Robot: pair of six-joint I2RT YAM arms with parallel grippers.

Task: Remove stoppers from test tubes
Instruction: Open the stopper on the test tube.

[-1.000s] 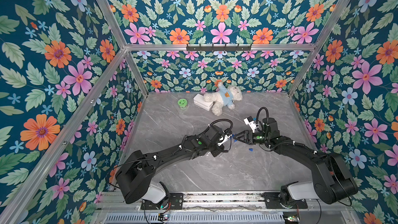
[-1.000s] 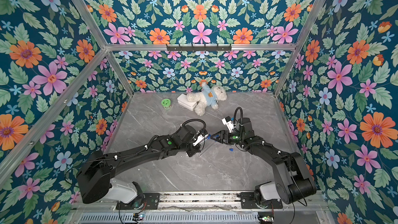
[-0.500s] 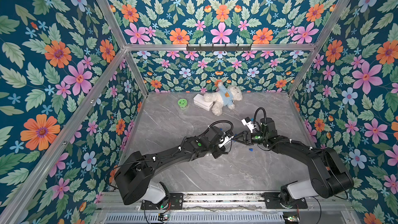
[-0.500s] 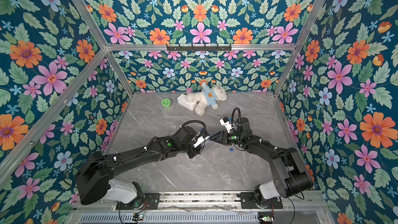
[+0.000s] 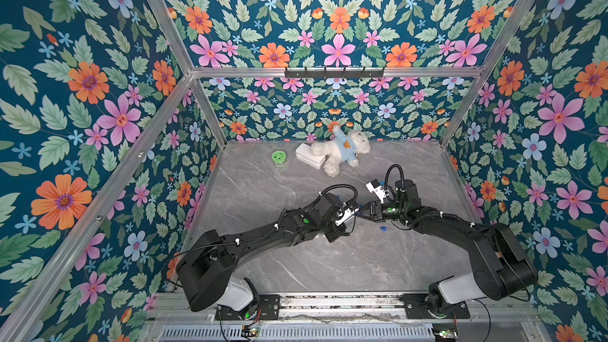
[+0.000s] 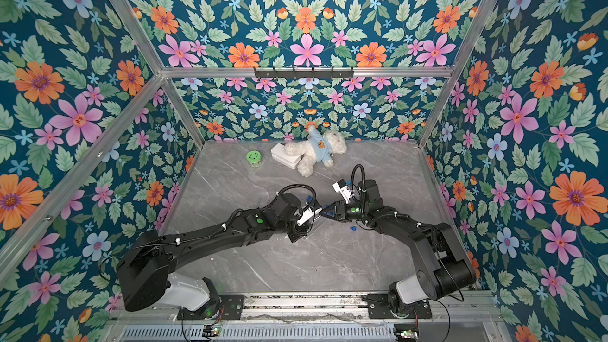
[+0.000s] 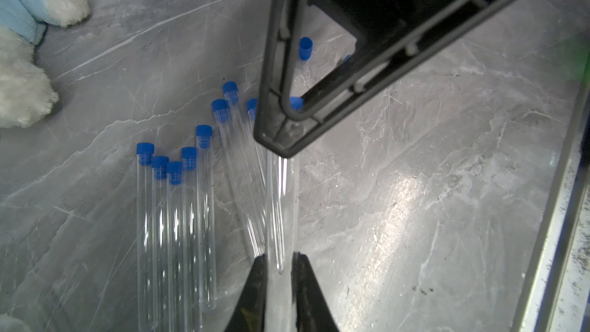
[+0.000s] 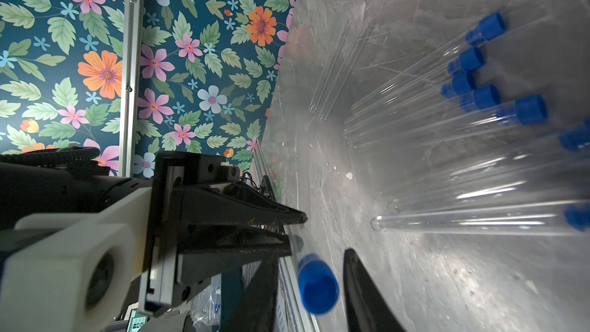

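Note:
My left gripper (image 7: 277, 257) is shut on the body of a clear test tube (image 7: 276, 206), held above the marble. That tube's blue stopper (image 8: 316, 284) sits between the jaws of my right gripper (image 8: 314, 260), which have narrowed round it, with a thin gap still showing beside one finger (image 8: 360, 285). In both top views the two grippers meet tip to tip at mid table: left (image 5: 352, 212), right (image 5: 364, 213). Several stoppered test tubes (image 7: 174, 225) lie side by side under the held one. Loose stoppers (image 7: 305, 47) (image 5: 382, 228) lie on the table.
A white teddy bear (image 5: 340, 151), a white box (image 5: 309, 156) and a round green lid (image 5: 279, 156) lie at the back of the table. Two bare tubes (image 8: 332, 68) rest apart from the stoppered row. The metal front rail (image 7: 555, 225) runs close by.
My right gripper has slid a little towards the left gripper and its jaws have closed in round the stopper. The left arm has held the tube still.

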